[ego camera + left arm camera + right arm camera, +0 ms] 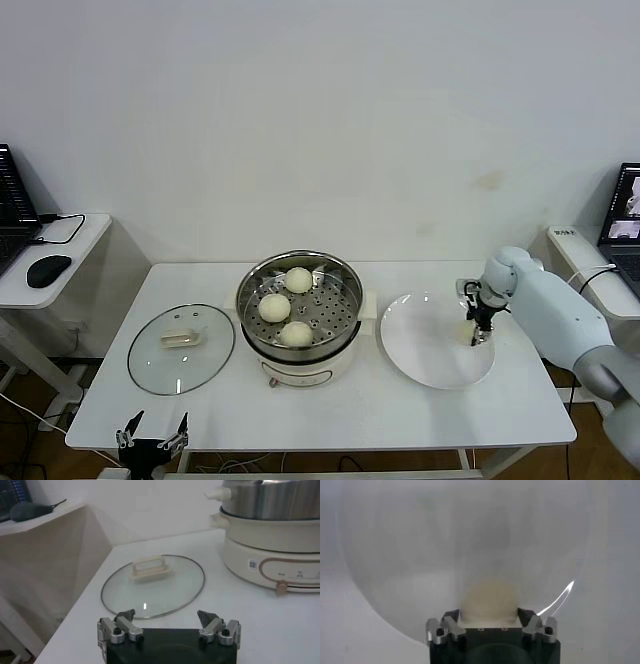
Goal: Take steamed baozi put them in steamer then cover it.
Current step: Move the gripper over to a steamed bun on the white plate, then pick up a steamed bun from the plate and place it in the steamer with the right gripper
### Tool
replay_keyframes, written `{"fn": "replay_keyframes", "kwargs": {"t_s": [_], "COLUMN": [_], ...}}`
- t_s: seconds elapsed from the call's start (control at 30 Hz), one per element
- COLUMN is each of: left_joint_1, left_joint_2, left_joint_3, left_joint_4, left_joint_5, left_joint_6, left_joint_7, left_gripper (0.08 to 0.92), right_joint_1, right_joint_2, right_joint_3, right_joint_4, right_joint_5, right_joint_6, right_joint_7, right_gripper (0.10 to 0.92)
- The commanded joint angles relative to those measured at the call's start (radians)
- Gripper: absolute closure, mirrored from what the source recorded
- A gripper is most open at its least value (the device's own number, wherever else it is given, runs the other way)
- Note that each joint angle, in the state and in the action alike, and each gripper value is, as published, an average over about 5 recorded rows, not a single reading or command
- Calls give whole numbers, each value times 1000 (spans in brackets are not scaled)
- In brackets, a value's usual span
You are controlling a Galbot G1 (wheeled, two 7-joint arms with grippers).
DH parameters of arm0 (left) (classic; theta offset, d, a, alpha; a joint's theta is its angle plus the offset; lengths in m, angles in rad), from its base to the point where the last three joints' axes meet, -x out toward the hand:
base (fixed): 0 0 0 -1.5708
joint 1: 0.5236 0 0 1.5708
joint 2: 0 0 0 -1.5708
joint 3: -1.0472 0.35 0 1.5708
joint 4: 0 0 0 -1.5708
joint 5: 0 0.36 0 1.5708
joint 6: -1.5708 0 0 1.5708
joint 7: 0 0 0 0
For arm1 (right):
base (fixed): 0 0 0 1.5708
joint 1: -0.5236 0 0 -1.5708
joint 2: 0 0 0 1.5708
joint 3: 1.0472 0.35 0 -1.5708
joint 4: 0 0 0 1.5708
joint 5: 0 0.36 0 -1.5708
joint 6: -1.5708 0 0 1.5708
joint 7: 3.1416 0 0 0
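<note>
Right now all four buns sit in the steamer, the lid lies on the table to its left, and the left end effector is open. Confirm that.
Not all four: the head view shows three buns in the steamer; the fourth is on the white plate, at the right end effector. The lid does lie left, and the left end effector is open.

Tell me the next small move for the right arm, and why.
Probably close the gripper. The right gripper is down on the white plate with its fingers around the last baozi, while three buns already sit in the steamer. The grip isn't seated yet, so closing it on the bun should come next.
</note>
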Motion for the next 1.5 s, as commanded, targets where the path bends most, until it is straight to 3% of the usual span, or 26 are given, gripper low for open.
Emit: {"fn": "replay_keyframes", "kwargs": {"t_s": [0.03, 0.2, 0.47, 0.8, 1.13, 1.5], "left_joint_1": [-5, -15, -29, -32, -38, -27], "left_joint_2": [-1, -3, 6, 7, 8, 11], "left_joint_3": [3, 8, 8, -4, -9, -12], "left_joint_4": [2, 2, -4, -33, -43, -72], "left_joint_5": [1, 9, 38, 59, 77, 61], "left_joint_6": [-1, -2, -5, -10, -21, -26], "left_joint_7": [-2, -6, -14, -27, -38, -41], "left_gripper": [177, 177, 177, 177, 177, 177], "right_joint_1": [17, 78, 342, 735, 832, 722], "right_joint_2": [-13, -65, -166, -81, 146, 348], "right_joint_3": [-2, -46, -295, -640, -724, -722], "right_joint_4": [17, 108, 356, 447, 405, 264], "right_joint_5": [49, 159, 491, 906, 994, 899], "right_joint_6": [-15, -61, -189, -341, -373, -365], "right_joint_7": [-2, -36, -86, -92, -91, -84], "right_gripper": [481, 498, 499, 499, 499, 499]}}
